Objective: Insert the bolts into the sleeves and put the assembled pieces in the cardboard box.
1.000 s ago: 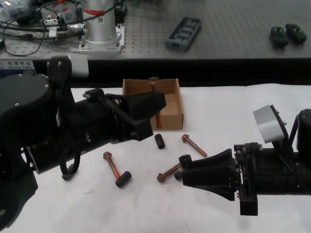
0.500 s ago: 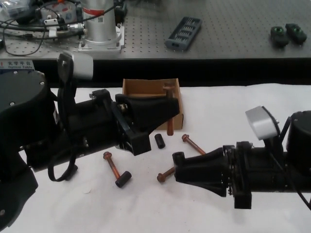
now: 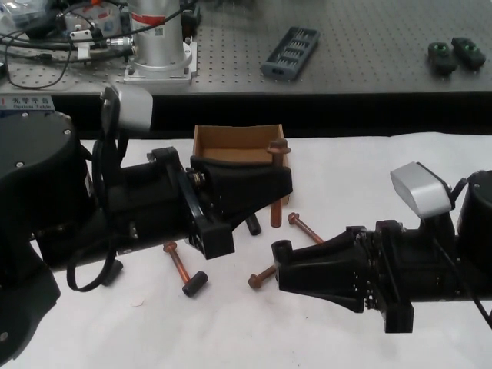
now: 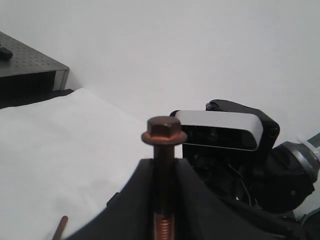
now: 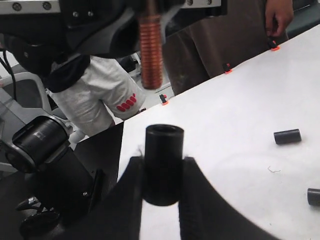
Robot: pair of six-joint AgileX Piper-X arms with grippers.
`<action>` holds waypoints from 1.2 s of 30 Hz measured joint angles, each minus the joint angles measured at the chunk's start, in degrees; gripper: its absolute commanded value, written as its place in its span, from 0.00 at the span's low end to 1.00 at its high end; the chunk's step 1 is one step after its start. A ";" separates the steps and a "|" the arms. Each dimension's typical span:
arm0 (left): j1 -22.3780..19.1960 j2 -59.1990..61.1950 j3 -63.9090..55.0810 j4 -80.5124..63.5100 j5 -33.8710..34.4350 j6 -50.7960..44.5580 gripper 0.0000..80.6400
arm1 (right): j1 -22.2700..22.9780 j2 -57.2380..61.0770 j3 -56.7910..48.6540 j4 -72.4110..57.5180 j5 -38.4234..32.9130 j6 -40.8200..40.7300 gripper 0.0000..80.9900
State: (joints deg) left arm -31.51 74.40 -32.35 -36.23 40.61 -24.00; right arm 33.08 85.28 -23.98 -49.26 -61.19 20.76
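While the left gripper (image 3: 277, 184) stays closed on the shank of a copper-coloured hex bolt (image 3: 275, 214), it has carried that bolt out from over the cardboard box (image 3: 231, 137). The bolt now stands at the box's front corner on the right gripper's side. It is upright, head on top.

The right gripper (image 3: 286, 260) pinches a black sleeve (image 3: 282, 248) and has edged inward over the last second, so bolt and sleeve are now near each other.

The right wrist view shows the sleeve (image 5: 164, 165) mouth up between the right gripper's (image 5: 162, 177) two fingers. The bolt's threaded end (image 5: 150, 55) hangs above it, a little off its axis and not touching. The left wrist view shows the flanged bolt head (image 4: 163, 135) standing clear above the left gripper (image 4: 163, 175).

Three loose bolts (image 3: 178, 261) and three loose sleeves (image 3: 252, 224) lie on the white sheet (image 3: 92, 330) in front of the box. A label (image 3: 27, 101) on the bench edge carries print too small to read.
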 measured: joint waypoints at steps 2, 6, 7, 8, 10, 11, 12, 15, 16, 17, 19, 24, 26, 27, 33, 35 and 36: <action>0.00 0.00 0.00 0.00 0.41 0.00 0.01 | 0.00 0.00 0.00 -2.12 -0.54 1.03 0.02; 0.00 0.00 0.00 0.00 0.80 0.00 0.01 | 0.00 0.00 0.00 -3.32 -0.72 2.06 0.02; 0.00 0.00 0.00 0.00 0.90 0.00 0.01 | 0.00 0.00 0.00 -3.30 -0.72 2.31 0.02; 0.00 0.00 0.00 0.00 1.18 0.00 0.01 | 0.00 0.00 0.00 -3.30 -0.72 2.42 0.02; 0.00 0.00 0.00 0.00 1.75 0.00 0.01 | 0.00 0.00 0.00 -3.30 -0.80 2.53 0.02; 0.00 0.00 0.00 0.00 1.84 0.00 0.01 | 0.00 0.00 0.00 -3.30 -0.80 2.53 0.02; 0.00 0.00 0.00 0.00 1.90 0.00 0.01 | 0.00 0.00 0.00 -3.30 -0.92 2.54 0.02; 0.00 0.00 0.00 0.00 2.02 0.00 0.01 | 0.00 0.00 0.00 -3.30 -1.33 2.67 0.02; 0.00 0.00 0.00 0.00 2.00 0.00 0.01 | 0.00 0.00 0.00 -3.30 -1.44 2.67 0.02; -0.24 0.00 0.00 0.00 2.00 0.00 0.01 | 0.00 0.00 0.00 -3.30 -1.43 2.67 0.02; -0.62 0.46 0.00 -0.61 2.00 -0.25 0.01 | 0.16 0.00 0.00 -3.30 -1.43 2.67 0.02; -2.42 3.67 -0.07 -5.79 1.81 -2.46 0.01 | 0.48 0.00 0.00 -3.30 -1.61 2.79 0.02; -2.76 4.93 -0.07 -7.61 1.29 -3.49 0.01 | 0.56 0.00 0.00 -3.53 -1.61 2.79 0.02; -2.88 5.52 -0.07 -8.24 0.87 -3.70 0.01 | 0.59 0.00 0.00 -3.53 -1.61 2.79 0.02; -2.89 6.25 -0.13 -11.09 -1.01 -4.10 0.01 | 0.62 0.00 0.00 -3.71 -1.61 2.79 0.02; -2.89 6.25 -0.13 -12.66 -1.96 -4.23 0.01 | 0.62 0.00 0.00 -3.71 -1.61 2.79 0.02; -2.89 6.25 -0.13 -13.30 -2.38 -4.37 0.01 | 0.62 0.00 0.00 -3.71 -1.61 2.79 0.02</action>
State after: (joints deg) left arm -34.40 80.64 -32.49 -49.53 38.22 -28.37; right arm 33.70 85.28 -23.98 -52.96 -62.79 23.55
